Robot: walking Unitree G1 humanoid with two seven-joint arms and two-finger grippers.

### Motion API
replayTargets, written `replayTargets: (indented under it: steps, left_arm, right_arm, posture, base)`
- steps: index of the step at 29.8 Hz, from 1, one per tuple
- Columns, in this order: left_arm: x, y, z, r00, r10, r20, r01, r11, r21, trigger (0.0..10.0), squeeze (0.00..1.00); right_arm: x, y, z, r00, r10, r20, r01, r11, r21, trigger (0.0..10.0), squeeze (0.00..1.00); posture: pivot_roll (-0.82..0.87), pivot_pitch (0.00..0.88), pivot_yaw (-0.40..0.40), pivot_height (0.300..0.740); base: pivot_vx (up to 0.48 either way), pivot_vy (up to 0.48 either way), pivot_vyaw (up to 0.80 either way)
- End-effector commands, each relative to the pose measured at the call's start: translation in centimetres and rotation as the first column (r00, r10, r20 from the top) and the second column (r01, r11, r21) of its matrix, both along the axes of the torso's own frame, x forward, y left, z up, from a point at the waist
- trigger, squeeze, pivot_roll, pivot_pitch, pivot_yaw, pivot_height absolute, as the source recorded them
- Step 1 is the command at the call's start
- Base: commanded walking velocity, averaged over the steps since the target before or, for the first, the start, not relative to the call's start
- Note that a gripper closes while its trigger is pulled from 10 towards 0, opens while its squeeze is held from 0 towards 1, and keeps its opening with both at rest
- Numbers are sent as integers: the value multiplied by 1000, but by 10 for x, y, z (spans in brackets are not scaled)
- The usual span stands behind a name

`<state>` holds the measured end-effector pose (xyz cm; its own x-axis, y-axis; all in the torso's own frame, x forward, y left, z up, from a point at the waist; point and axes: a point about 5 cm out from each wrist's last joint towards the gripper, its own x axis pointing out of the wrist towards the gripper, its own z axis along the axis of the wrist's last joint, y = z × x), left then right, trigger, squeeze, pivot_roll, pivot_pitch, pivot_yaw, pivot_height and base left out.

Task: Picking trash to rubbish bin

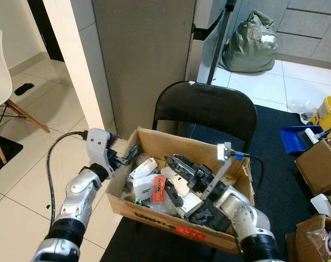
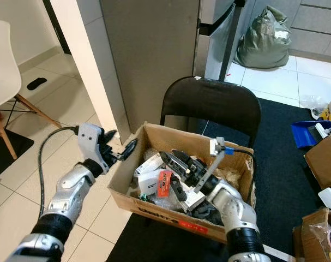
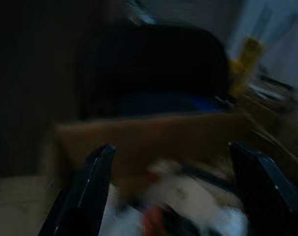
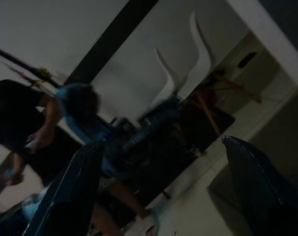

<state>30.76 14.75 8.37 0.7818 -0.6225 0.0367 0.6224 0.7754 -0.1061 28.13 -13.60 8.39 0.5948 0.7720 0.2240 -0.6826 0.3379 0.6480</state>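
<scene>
**Over the box: right fingers above it, left fingers at the rim**

Over the cardboard box [image 1: 154, 210] that sits on the seat of the black folding chair [image 1: 206, 106], both arms converge from opposite sides. Trash lies heaped inside: a white packet with a red label [image 1: 152, 188] near the box's left wall, and dark and pale scraps toward its middle. The right gripper [image 1: 179, 166] is already above the box, its fingers parted and pointing toward the box's left wall, empty as far as I can tell, with the labelled packet just below and beside the tips. The left gripper [image 1: 128, 155] hangs at the box's left rim, fingers spread wide and holding nothing, aimed inward across the heap. The right arm looks the nearer to the packet, whose long axis runs roughly front to back, across the right fingers' line.
</scene>
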Motion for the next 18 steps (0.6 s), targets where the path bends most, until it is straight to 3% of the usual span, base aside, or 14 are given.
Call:
replayTargets:
  steps: [1, 7, 10, 13, 18]
  left_arm:
    - [-8, -7, -6, 996, -78, -38, 77, 997, -30, 10000, 0]
    - [-24, -13, -25, 974, -167, -154, 158, 985, -64, 10000, 0]
    - [-32, -9, -43, 964, -141, -224, 139, 990, -25, 10000, 0]
    - [-36, -7, -50, 958, -132, -253, 132, 991, -14, 10000, 0]
    - [-50, -1, -72, 935, -92, -343, 110, 993, 32, 10000, 0]
  right_arm:
    - [-7, -1, -2, 999, 44, 4, -44, 999, 22, 10000, 0]
    - [-20, -15, -10, 996, 86, -22, -85, 995, 44, 10000, 0]
    - [-22, -26, -30, 995, -9, -98, 5, 999, -44, 10000, 0]
    - [-22, -32, -39, 989, -65, -136, 55, 996, -75, 10000, 0]
    - [-27, -46, -58, 961, -170, -220, 147, 982, -117, 10000, 0]
  posture:
    - [48, 58, 0, 740]
    - [44, 62, 5, 740]
    - [37, 66, 3, 740]
    - [37, 66, 3, 740]
    - [29, 67, 2, 740]
  base:
    - [0, 0, 0]
    - [0, 0, 0]
    - [0, 0, 0]
    - [0, 0, 0]
    - [-335, 0, 0]
